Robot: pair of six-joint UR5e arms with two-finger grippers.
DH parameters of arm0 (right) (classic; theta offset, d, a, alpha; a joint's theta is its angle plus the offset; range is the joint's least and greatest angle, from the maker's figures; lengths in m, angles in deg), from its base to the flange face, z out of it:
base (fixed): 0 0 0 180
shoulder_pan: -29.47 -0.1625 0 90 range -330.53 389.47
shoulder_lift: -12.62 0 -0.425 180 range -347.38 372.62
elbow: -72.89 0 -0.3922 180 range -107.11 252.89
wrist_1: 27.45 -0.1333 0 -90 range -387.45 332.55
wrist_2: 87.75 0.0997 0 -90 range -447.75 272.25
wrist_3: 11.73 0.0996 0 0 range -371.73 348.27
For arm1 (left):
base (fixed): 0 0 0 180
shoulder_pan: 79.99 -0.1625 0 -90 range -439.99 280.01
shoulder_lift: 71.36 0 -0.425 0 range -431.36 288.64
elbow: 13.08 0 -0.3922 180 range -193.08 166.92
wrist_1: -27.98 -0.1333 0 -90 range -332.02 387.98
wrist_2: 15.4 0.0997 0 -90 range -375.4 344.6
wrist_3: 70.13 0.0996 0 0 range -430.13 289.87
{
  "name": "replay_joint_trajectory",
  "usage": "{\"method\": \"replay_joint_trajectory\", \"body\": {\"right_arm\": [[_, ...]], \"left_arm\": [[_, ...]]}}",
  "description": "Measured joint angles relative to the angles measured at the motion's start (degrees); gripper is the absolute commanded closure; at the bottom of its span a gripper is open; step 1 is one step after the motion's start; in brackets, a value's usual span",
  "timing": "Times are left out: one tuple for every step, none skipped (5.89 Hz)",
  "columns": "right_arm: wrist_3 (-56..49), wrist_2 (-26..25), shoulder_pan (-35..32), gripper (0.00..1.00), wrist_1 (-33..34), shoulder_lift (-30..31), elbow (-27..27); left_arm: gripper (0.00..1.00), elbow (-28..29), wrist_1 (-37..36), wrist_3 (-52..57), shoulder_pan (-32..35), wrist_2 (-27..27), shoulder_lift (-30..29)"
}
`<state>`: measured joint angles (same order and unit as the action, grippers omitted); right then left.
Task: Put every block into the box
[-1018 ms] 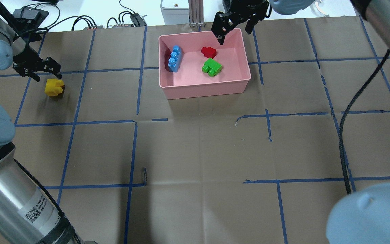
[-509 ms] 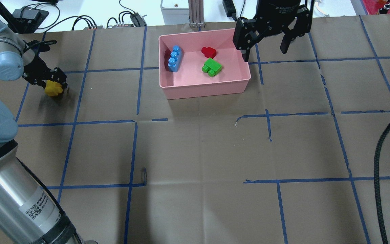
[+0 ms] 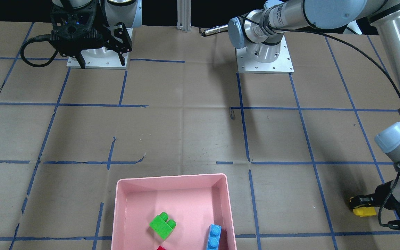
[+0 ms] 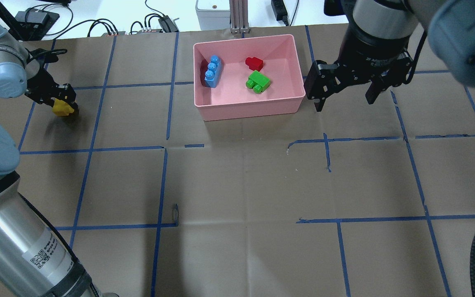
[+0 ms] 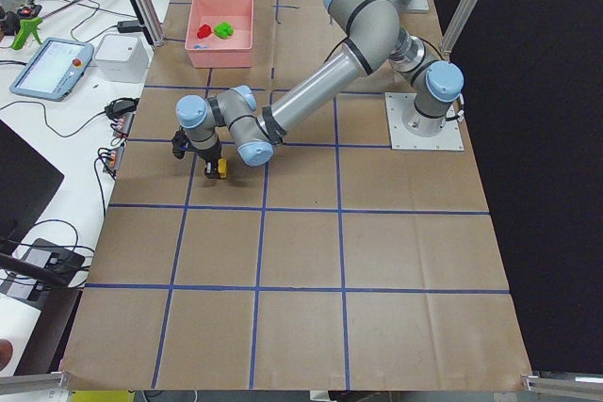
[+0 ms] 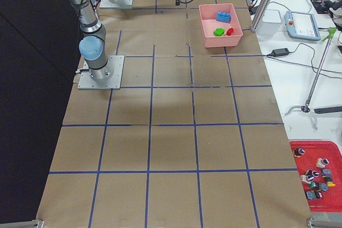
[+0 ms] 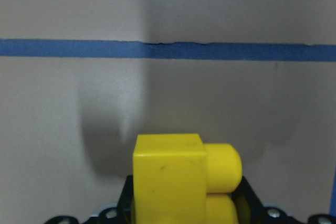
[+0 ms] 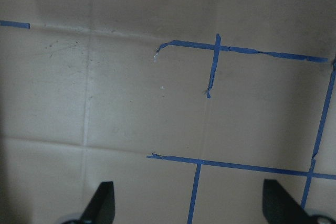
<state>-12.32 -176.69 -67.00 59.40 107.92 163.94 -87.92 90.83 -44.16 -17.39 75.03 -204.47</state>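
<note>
The pink box (image 4: 250, 109) stands at the far middle of the table and holds the blue three-stud block (image 4: 212, 72), the red block (image 4: 254, 63) and the green block (image 4: 258, 81). The yellow block (image 4: 61, 108) is at the far left, down at the table. My left gripper (image 4: 62, 102) is shut on it; the left wrist view shows it close up (image 7: 178, 177) between the jaws. My right gripper (image 4: 344, 103) is open and empty, hanging just right of the box's front right corner. It also shows in the front-facing view (image 3: 101, 64).
Blue tape lines cross the brown paper cover. Cables, a grey unit (image 4: 212, 10) and a metal post (image 4: 237, 16) lie beyond the far edge. A black cable (image 4: 474, 255) hangs at the near right. My left arm's big link (image 4: 15, 243) fills the near left.
My left gripper came down over the yellow block and closed on it. My right gripper moved from over the box's back right corner out to the right of the box, still open.
</note>
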Motion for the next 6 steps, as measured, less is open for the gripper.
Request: {"method": "replay_joint_trajectory", "body": {"right_arm": [[-0.06, -0.01, 0.21, 0.00, 3.19, 2.55, 3.77], [-0.18, 0.01, 1.00, 0.00, 4.31, 3.32, 5.06], [-0.36, 0.13, 2.66, 0.00, 4.57, 3.44, 5.41], [-0.54, 0.30, 4.72, 0.00, 4.55, 3.42, 5.47], [-0.64, 0.42, 6.02, 0.00, 4.47, 3.42, 5.46], [-0.65, 0.48, 6.48, 0.00, 4.39, 3.41, 5.56]], "left_arm": [[0.79, 1.17, 1.70, -0.24, 0.04, 0.99, 1.83], [0.79, 2.70, 6.75, -0.32, 0.15, 1.13, 5.77], [0.79, 4.73, 14.78, -0.43, 0.47, 0.87, 10.56], [0.78, 6.68, 21.58, -1.78, 1.30, -0.67, 13.80], [0.78, 8.11, 25.11, -6.41, 3.98, -2.58, 15.05], [0.78, 9.15, 26.01, -15.05, 9.33, -3.54, 15.29]]}}
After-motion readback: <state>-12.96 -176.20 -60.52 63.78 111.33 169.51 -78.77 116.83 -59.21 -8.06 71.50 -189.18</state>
